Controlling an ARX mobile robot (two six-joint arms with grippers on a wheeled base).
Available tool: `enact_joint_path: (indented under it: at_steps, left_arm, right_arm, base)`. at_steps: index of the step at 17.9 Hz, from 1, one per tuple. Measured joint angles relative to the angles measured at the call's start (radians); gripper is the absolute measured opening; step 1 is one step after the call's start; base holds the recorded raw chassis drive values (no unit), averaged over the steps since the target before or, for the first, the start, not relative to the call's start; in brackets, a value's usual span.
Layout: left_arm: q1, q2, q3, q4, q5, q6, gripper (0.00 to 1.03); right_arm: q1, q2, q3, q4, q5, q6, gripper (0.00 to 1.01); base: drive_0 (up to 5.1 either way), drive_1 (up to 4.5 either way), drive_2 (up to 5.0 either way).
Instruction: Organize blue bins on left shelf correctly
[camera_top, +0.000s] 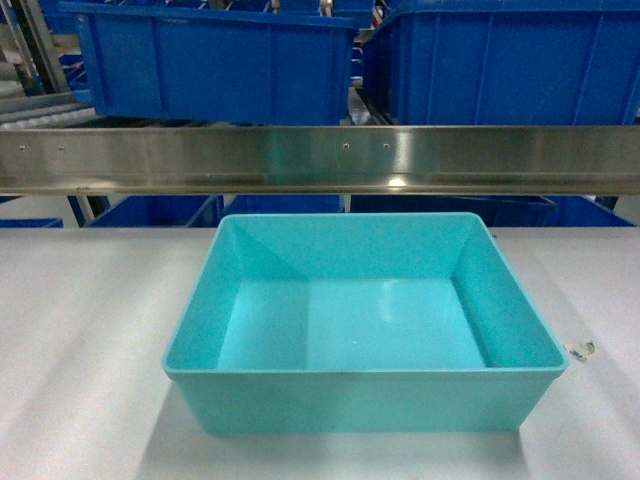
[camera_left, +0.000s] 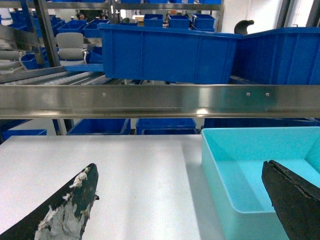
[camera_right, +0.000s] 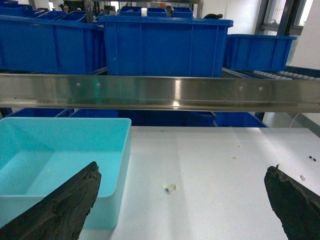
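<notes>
Both pincers stand released, holding nothing. We see the left pincer (camera_left: 182, 202) at the bottom of its wrist frame, jaws spread wide: one dark finger (camera_left: 70, 207) at the lower left over the bare bench (camera_left: 125, 175), its tip smeared with a whitish crust, the other at the lower right over the interior of the turquoise bin (camera_left: 250, 165). Our right pincer (camera_right: 182, 202) is likewise splayed, its left finger (camera_right: 65, 205) overlapping the bin's near right corner in the picture, its right finger at the lower right over the bench. No finger touches the bin.

From the head view the turquoise bin sits upright and empty on the grey-white bench, centre to lower centre of the frame, its long side facing us. Just behind it, across the whole width, runs the steel front rail (camera_top: 320, 158) of the shelf. Above the rail sit large dark blue bins (camera_top: 215, 60), and white rollers (camera_top: 40, 105) show at the upper left. A small pale scrap (camera_top: 580, 350) lies on the bench right of the bin.
</notes>
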Motion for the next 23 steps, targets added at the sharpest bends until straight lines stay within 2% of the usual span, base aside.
enact_joint_path:
  at_steps: [15,16,17,18,19,23]
  left_arm:
    - [0.001,0.0,0.0,0.001,0.001,0.0,0.98]
    - [0.033,0.031,0.0,0.045,0.048,0.002,0.98]
    - [0.108,0.158,0.011,0.145,0.096,0.009,0.98]
    - [0.116,0.29,0.022,0.217,0.077,0.021,0.98]
    - [0.096,0.357,0.032,0.249,0.071,0.023,0.98]
    - [0.06,0.483,0.069,0.301,0.086,0.021,0.98]
  right_arm:
    - [0.001,0.0,0.0,0.0,0.001,0.0,0.98]
    - [0.038,0.019,0.0,0.037,0.06,0.001,0.98]
    - [0.159,0.14,0.003,0.158,0.169,0.013,0.98]
    - [0.205,0.229,0.006,0.217,0.198,0.024,0.98]
    - [0.225,0.298,0.012,0.261,0.211,0.033,0.98]
    - [0.236,0.435,0.041,0.337,0.229,0.045,0.98]
  base:
    - [0.0,0.0,0.0]
    - [0.0,0.0,0.0]
    - [0.0,0.0,0.0]
    - [0.0,0.0,0.0]
    - [0.0,0.0,0.0]
    - [0.0,0.0,0.0]
